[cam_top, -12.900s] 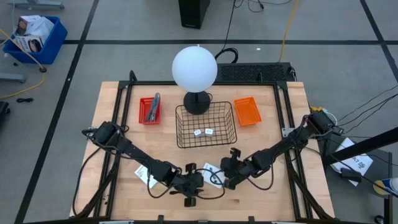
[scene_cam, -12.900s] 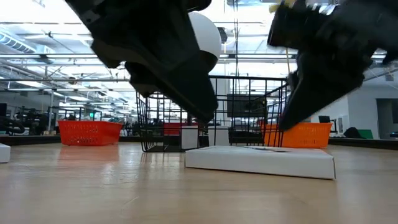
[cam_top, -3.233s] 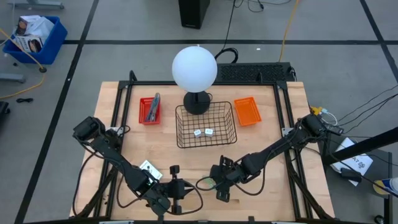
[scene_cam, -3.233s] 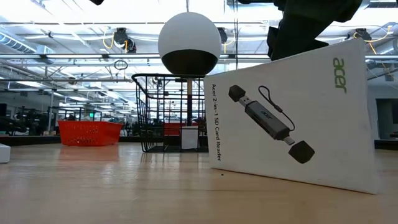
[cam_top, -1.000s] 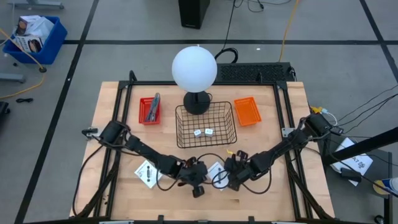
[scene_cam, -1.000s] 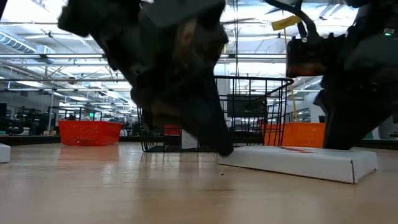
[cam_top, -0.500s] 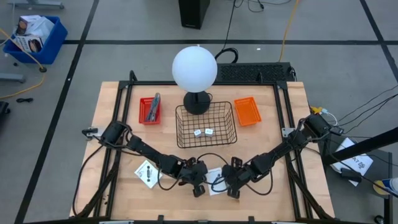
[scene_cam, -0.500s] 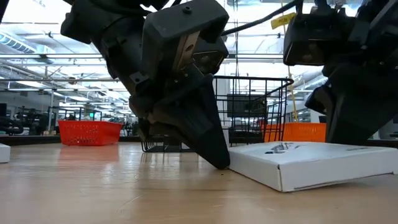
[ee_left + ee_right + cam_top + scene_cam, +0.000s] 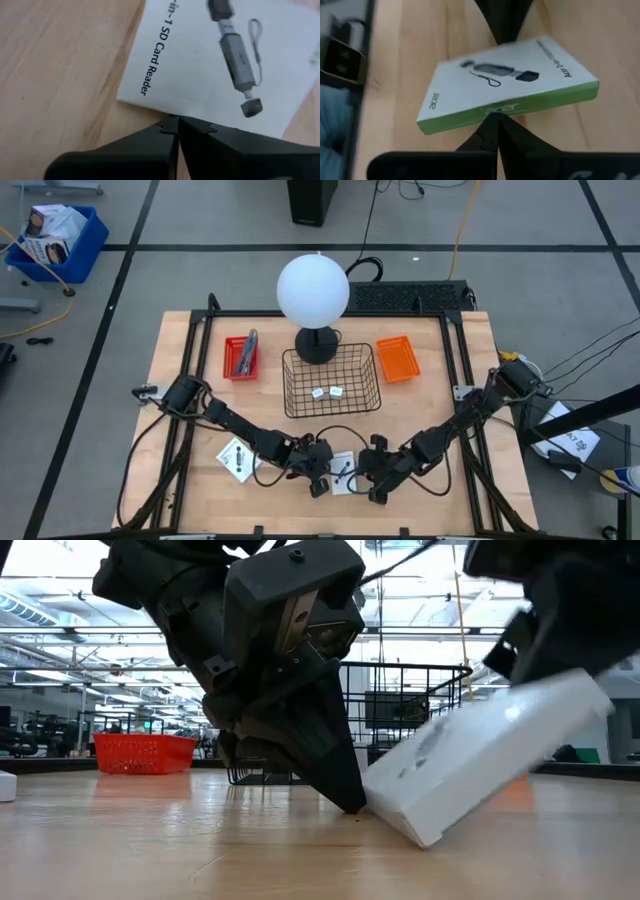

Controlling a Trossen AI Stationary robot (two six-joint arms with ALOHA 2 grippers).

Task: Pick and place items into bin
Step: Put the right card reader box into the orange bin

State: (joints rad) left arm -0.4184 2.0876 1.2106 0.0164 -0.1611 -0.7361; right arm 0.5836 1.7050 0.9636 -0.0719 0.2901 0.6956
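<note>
Near the desk's [image 9: 460,480] front edge — left hand [image 9: 318,472] clenched, right hand [image 9: 372,477] clenched — both touching the tilted card-reader box [image 9: 490,755].

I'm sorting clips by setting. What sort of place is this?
Probably a large lab or workshop hall, not a home: a wooden table on a grey floor marked with dark lines, cables across it, and a high ceiling with open beams.
</note>
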